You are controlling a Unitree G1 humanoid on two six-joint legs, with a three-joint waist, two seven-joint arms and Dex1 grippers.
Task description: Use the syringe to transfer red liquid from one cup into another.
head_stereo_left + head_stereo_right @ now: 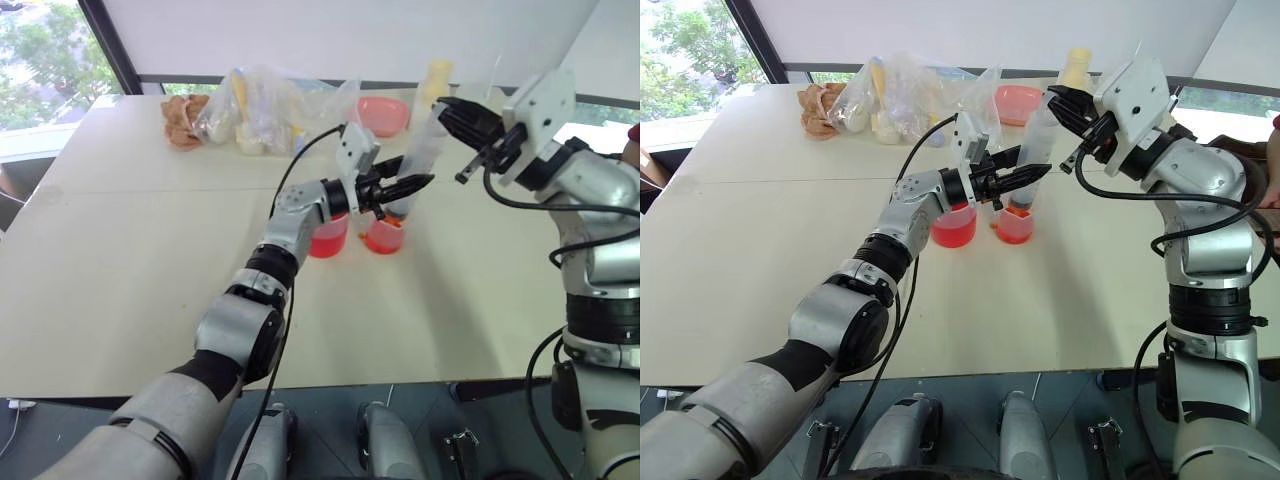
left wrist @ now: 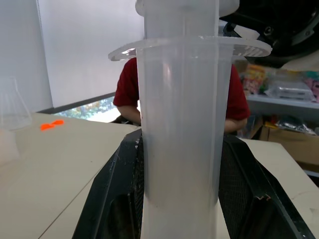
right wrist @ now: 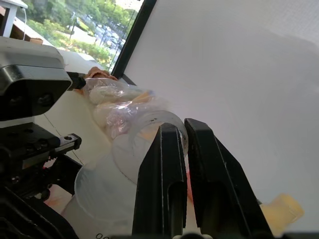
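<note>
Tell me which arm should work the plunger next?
Right, probably. The left gripper is shut on the syringe barrel over the small cup; the right gripper, shut, sits at the plunger end.

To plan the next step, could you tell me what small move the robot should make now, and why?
Probably ease the plunger head upward with the right gripper, which pinches it. The left gripper holds the syringe barrel, which shows no red, with its tip at the small cup of red liquid.
</note>
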